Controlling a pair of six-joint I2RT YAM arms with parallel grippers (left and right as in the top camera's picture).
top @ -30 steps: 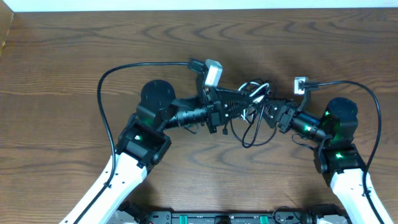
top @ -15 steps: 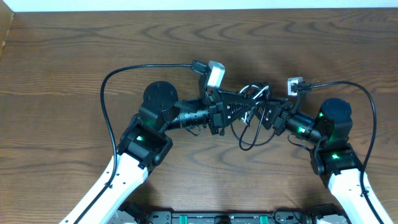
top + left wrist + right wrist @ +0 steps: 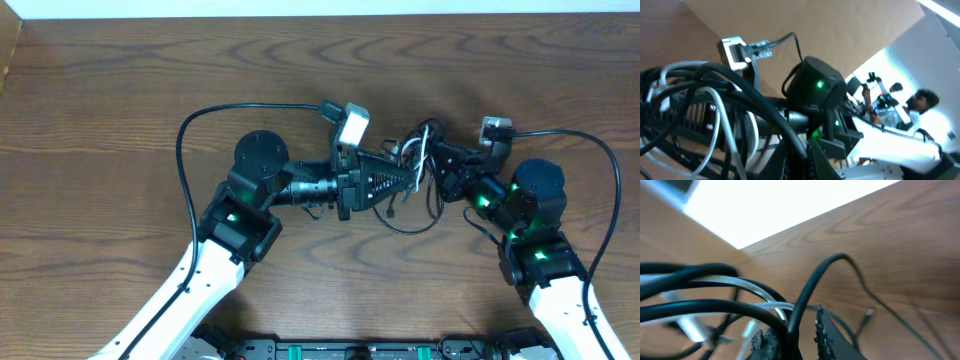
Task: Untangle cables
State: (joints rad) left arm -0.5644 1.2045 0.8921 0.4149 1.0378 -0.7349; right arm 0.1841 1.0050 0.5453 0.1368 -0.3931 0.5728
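Left claw (image 3: 410,178) is clenched at the knot of the cables (image 3: 421,157), its tip pushed into the bundle from the left arm's side. The wrist view of that claw is filled with crossing strands right in front of it. The white cable (image 3: 720,120) curves among several passes of the black cable (image 3: 765,112).

Facing it from the opposite side, the right claw (image 3: 438,168) meets the same tangle, so the knot sits directly between the two tips, which are almost touching. In the right wrist view, the right claw (image 3: 794,330) has its jaws drawn narrow. One strand of the black cable (image 3: 805,295) rises straight out of the gap between them. Whether the jaws actually pinch that strand cannot be told.

Beyond this claw, the white cable (image 3: 747,286) runs sideways through the black loops. Below both claws, a slack black loop hangs in the air above the wooden surface (image 3: 100,120).
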